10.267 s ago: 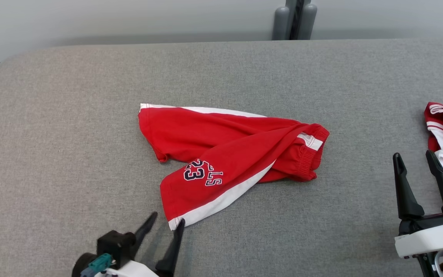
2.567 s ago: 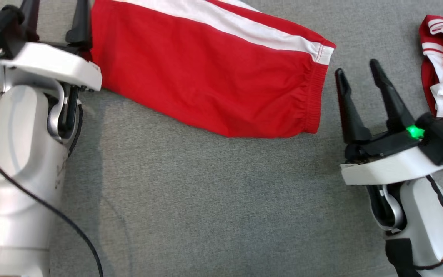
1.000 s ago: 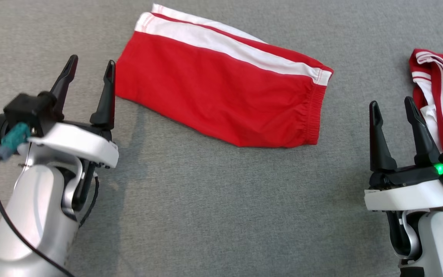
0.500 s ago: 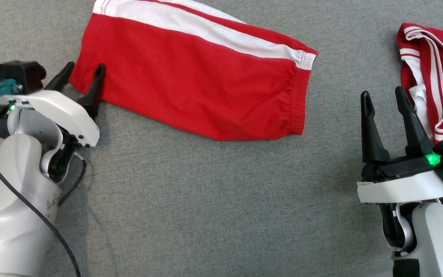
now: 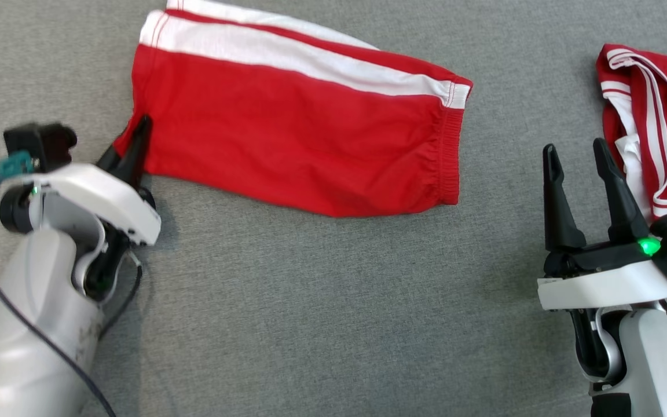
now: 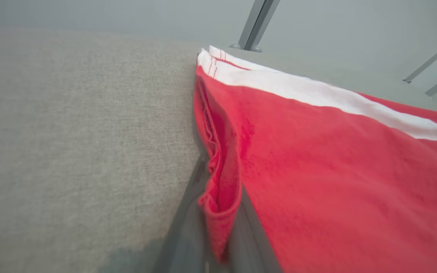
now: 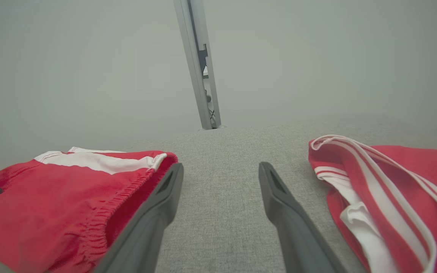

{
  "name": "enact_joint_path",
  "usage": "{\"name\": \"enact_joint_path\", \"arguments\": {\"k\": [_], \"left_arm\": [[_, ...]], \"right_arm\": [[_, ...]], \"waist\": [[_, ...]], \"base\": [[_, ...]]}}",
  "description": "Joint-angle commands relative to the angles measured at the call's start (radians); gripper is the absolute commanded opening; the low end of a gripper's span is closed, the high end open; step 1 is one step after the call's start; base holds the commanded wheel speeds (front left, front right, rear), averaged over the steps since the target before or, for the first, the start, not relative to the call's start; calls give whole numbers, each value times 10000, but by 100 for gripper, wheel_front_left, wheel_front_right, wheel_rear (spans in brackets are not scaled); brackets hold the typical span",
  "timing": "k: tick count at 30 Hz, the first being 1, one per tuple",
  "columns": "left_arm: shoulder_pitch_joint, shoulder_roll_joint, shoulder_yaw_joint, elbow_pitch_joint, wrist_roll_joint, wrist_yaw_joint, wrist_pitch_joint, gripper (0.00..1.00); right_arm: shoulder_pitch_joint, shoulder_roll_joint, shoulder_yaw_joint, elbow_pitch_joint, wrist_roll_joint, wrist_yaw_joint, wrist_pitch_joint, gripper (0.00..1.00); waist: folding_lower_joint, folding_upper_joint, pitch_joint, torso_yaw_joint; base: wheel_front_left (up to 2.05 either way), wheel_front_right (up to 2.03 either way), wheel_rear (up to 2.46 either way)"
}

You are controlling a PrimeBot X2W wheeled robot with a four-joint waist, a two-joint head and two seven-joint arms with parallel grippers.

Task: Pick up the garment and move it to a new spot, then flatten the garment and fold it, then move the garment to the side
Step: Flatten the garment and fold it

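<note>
Garment (image 5: 299,133) corner inside left claw (image 5: 135,132)

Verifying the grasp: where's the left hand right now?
Head view, left side: the left hand is closed on the near-left corner of the red shorts, on the grey table.

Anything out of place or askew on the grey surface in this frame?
The red shorts lie folded but slanted, and their near-left hem corner is bunched up, pinched in the left pincer. A second red-and-white garment sits crumpled beside the open right pincer. Nothing looks damaged.
</note>
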Motion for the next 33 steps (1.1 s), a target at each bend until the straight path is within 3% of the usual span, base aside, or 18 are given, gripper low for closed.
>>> {"name": "enact_joint_path", "arguments": {"k": [1, 8, 17, 18, 19, 24, 33], "left_arm": [[657, -3, 136, -153, -174, 48, -313, 0], [2633, -505, 273, -1728, -527, 443, -1104, 0], [4037, -788, 180, -3253, -570, 1124, -1066, 0], [4131, -786, 185, -3338, -540, 1189, -1106, 39], [4190, -791, 260, -3476, -499, 1297, -1268, 99], [4308, -726, 577, -4230, 293, 1915, -2456, 100], [4946, -310, 917, -5812, 2657, 3148, -2770, 100]], "right_arm": [[123, -30, -50, 53, 42, -4, -49, 100], [512, -34, -414, 164, -322, -4, -44, 100], [706, -39, -629, 66, -541, -4, 203, 100], [720, -39, -620, 65, -540, -4, 238, 100], [728, -37, -616, 52, -526, -4, 245, 100], [749, -102, -669, -45, -707, -4, 324, 100], [1011, -218, -764, -346, -1191, -4, 662, 100]], "waist": [[0, -1, -198, 145], [0, -1, -586, 875], [0, -1, -793, 1188], [0, -1, -829, 1183], [0, -1, -861, 1177], [0, -1, -1090, 1130], [0, -1, -1754, 1203]], "base": [[0, 0, 0], [0, 0, 0], [0, 0, 0], [0, 0, 0], [0, 0, 0], [0, 0, 0], [0, 0, 0]]}}
